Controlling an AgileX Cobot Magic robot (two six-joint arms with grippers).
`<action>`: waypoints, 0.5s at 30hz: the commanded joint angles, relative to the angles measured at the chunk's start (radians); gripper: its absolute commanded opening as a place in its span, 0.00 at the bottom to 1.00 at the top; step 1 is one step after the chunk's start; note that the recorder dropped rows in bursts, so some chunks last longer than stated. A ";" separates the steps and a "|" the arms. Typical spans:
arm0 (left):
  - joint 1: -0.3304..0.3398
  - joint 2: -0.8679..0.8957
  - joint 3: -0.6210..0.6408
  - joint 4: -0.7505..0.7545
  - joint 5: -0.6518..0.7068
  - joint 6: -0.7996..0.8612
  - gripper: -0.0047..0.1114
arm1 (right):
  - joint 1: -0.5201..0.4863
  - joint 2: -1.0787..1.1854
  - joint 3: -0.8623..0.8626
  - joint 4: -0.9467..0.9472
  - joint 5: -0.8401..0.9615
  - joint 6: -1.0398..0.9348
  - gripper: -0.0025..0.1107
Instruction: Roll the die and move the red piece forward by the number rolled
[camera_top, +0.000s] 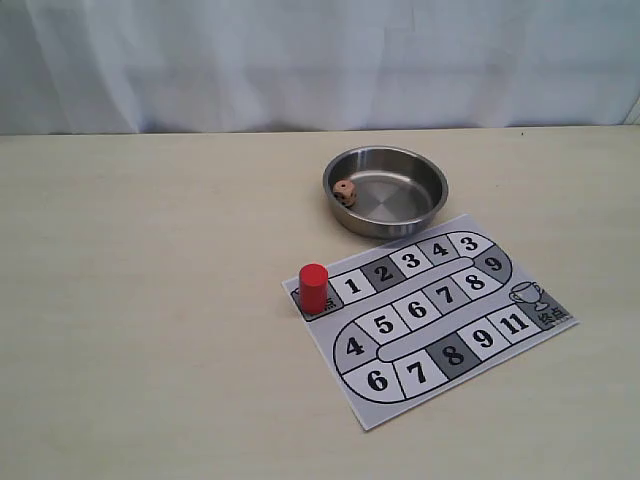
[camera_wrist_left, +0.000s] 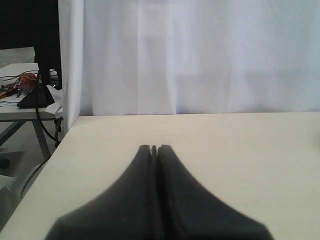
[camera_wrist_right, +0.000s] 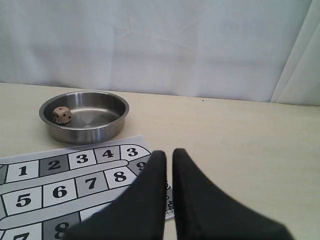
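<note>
- The die (camera_top: 343, 190) lies inside a round metal dish (camera_top: 395, 224), close against the dish's inner wall on the left side as the exterior view shows it. It is a pale wooden cube with dark pips; the count on its top face is too small to read.
- The dish sits on the light surface (camera_top: 150, 300), just beyond the far edge of a printed paper board (camera_top: 375, 405) with numbered squares along a winding track.
- The red piece (camera_top: 314, 288) stands upright on the grey square at the board's left end, just beside the square marked 1.
- The left fingers (camera_wrist_left: 145, 167) are pressed together tip to tip with nothing between them, above a bare stretch of the surface.
- The right fingers (camera_wrist_right: 150, 180) are almost closed, with only a thin slit between the tips, and they hold nothing. They point nearly level, short of the board, well apart from the dish and the die (camera_wrist_right: 62, 115).
</note>
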 joint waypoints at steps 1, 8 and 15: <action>0.000 -0.001 -0.005 -0.001 -0.012 -0.002 0.04 | -0.003 -0.004 0.003 -0.011 0.000 0.000 0.06; 0.000 -0.001 -0.005 -0.001 -0.009 -0.002 0.04 | -0.003 -0.004 0.003 0.000 -0.113 -0.002 0.06; 0.000 -0.001 -0.005 -0.001 -0.009 -0.002 0.04 | -0.003 -0.004 0.003 0.061 -0.269 0.021 0.06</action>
